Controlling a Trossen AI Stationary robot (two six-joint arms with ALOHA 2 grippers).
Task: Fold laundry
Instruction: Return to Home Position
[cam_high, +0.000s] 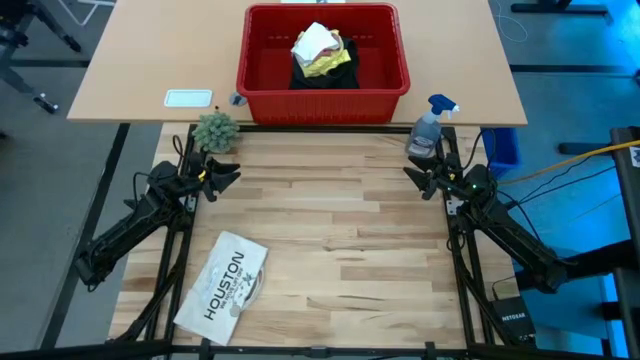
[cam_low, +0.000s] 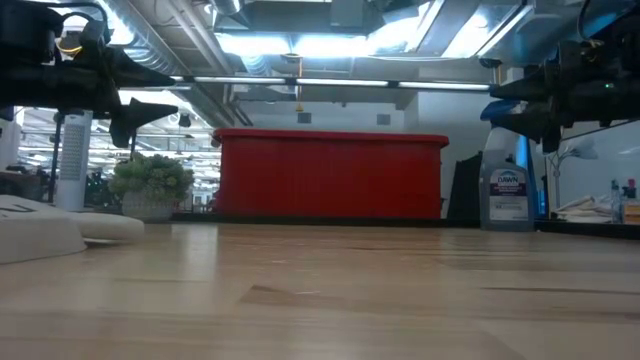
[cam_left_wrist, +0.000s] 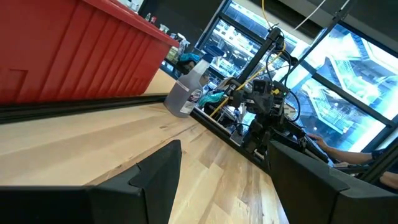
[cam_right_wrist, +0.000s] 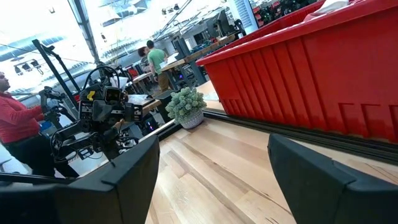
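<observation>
The laundry lies piled inside the red basket on the far table: a white cloth on top, the yellow T-shirt under it, dark cloth beneath. No pink cloth shows. My left gripper hovers open over the wooden table's left far corner. My right gripper hovers open over the right far corner. Both point inward toward each other, well short of the basket. In the wrist views the open fingers frame bare table.
A flat white item printed HOUSTON lies near the table's left near corner. A small potted plant stands by the left gripper, a spray bottle by the right one. A small white tray lies left of the basket. People show beyond the table.
</observation>
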